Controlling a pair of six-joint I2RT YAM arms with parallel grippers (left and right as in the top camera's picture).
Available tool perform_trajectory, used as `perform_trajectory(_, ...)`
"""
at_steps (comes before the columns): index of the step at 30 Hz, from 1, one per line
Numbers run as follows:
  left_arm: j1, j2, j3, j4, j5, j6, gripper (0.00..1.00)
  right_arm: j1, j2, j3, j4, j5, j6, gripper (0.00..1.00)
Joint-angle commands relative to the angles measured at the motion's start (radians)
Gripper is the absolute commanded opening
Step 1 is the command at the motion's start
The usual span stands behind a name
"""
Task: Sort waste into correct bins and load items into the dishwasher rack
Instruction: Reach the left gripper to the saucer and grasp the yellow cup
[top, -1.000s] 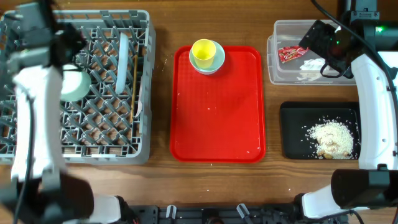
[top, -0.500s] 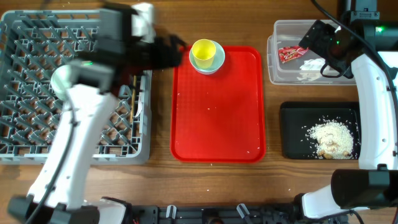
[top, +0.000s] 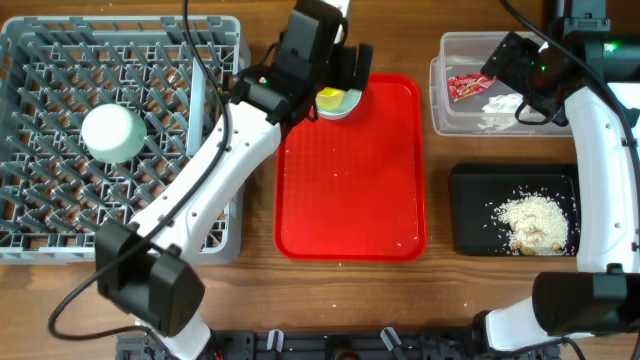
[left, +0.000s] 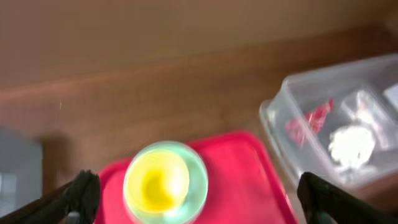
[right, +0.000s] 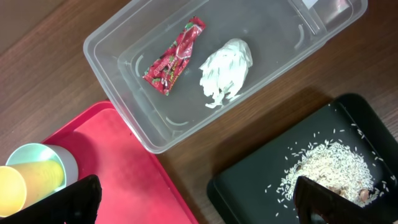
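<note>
Swung across from rack (top: 60, 215) to red tray (top: 350, 190): left gripper (left: 199, 198), jaws spread and empty, poised above yellow cup (left: 157, 185) nested in bowl (left: 196, 167), likely for pickup. Right gripper (right: 199, 199) likewise spread, idle near clear tub (right: 106, 46).

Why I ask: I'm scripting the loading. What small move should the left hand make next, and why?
Probably lower the open left hand around the small yellow cup: it sits below, between the fingers, nested in a pale blue-green bowl on the red plastic tray.
</note>
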Motion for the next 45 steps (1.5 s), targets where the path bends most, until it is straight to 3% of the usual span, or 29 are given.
perform_trajectory(1,-0.005,0.127,0.013,0.051,0.01,0.051,1.0,0.002,-0.006,0.012,0.002,0.014,-0.018,1.0)
perform_trajectory(5,-0.005,0.224,0.013,0.054,0.039,0.163,0.92,0.002,-0.006,0.012,0.002,0.014,-0.018,1.0)
perform_trajectory(13,-0.005,0.278,0.013,0.031,0.099,0.225,0.76,0.002,-0.006,0.012,0.002,0.014,-0.018,1.0)
perform_trajectory(18,-0.002,0.323,0.013,0.001,0.088,0.245,0.77,0.002,-0.006,0.012,0.002,0.014,-0.018,1.0)
perform_trajectory(21,-0.003,0.325,0.013,0.003,0.087,0.26,0.69,0.002,-0.006,0.012,0.002,0.014,-0.018,1.0)
perform_trajectory(24,-0.002,0.33,0.011,-0.002,0.087,0.28,0.53,0.002,-0.006,0.012,0.002,0.014,-0.017,1.0)
perform_trajectory(39,0.034,0.375,0.011,0.01,0.036,0.278,0.52,0.002,-0.006,0.012,0.002,0.014,-0.018,1.0)
perform_trajectory(43,0.034,0.375,0.011,0.01,0.035,0.278,0.31,0.002,-0.006,0.012,0.002,0.014,-0.018,1.0)
perform_trajectory(45,0.034,0.375,0.011,0.008,0.035,0.276,0.14,0.002,-0.006,0.012,0.002,0.014,-0.018,1.0)
